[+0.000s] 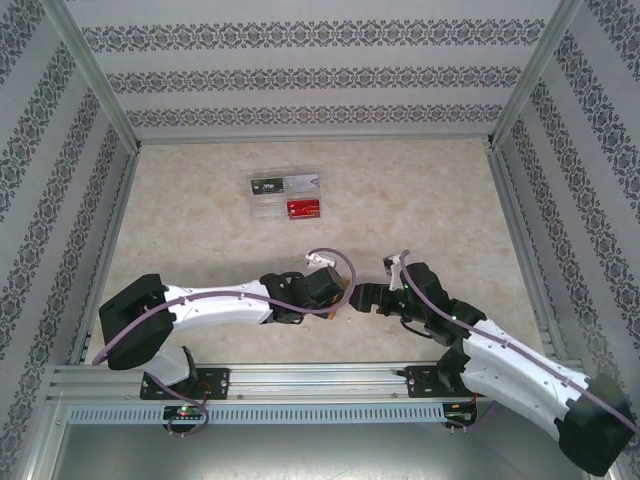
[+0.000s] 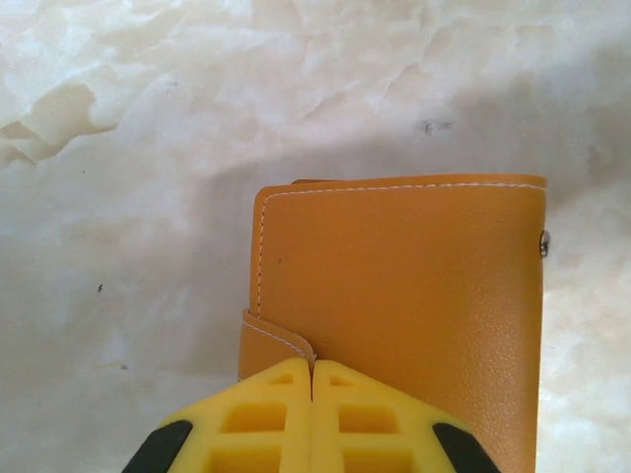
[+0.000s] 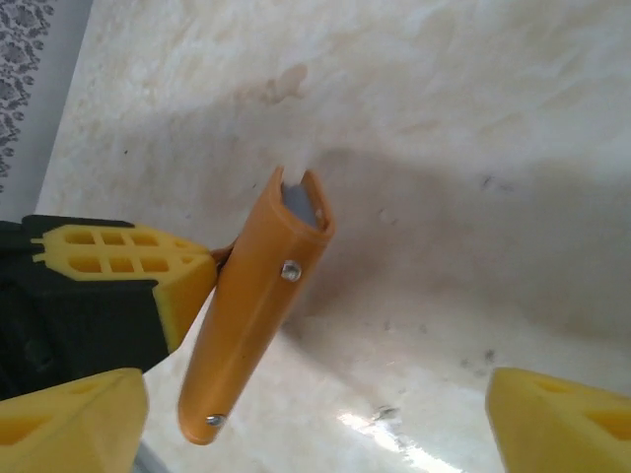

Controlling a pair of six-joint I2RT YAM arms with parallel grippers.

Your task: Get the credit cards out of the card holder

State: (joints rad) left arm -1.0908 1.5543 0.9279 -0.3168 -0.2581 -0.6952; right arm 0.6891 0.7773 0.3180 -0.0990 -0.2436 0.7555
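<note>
The orange-tan card holder [image 2: 394,296] is folded shut and held up off the table, standing on edge. My left gripper [image 2: 313,379] is shut on the holder's lower flap edge, its yellow fingers pressed together. In the right wrist view the card holder [image 3: 251,315] shows its riveted spine and a grey-blue lining at its top. My right gripper [image 3: 315,429] is open and still short of it; the holder sits close to the left finger [image 3: 69,424], far from the right one. From above, both grippers [image 1: 343,290] [image 1: 372,297] are close to the holder [image 1: 348,289]. Several credit cards [image 1: 285,184] lie flat farther back.
A red card [image 1: 303,208] lies in the row nearest the grippers, in front of a pale one [image 1: 265,210]. Patterned walls and metal posts [image 1: 110,190] ring the marble tabletop [image 1: 420,200]. The mounting rail [image 1: 320,380] runs along the near edge.
</note>
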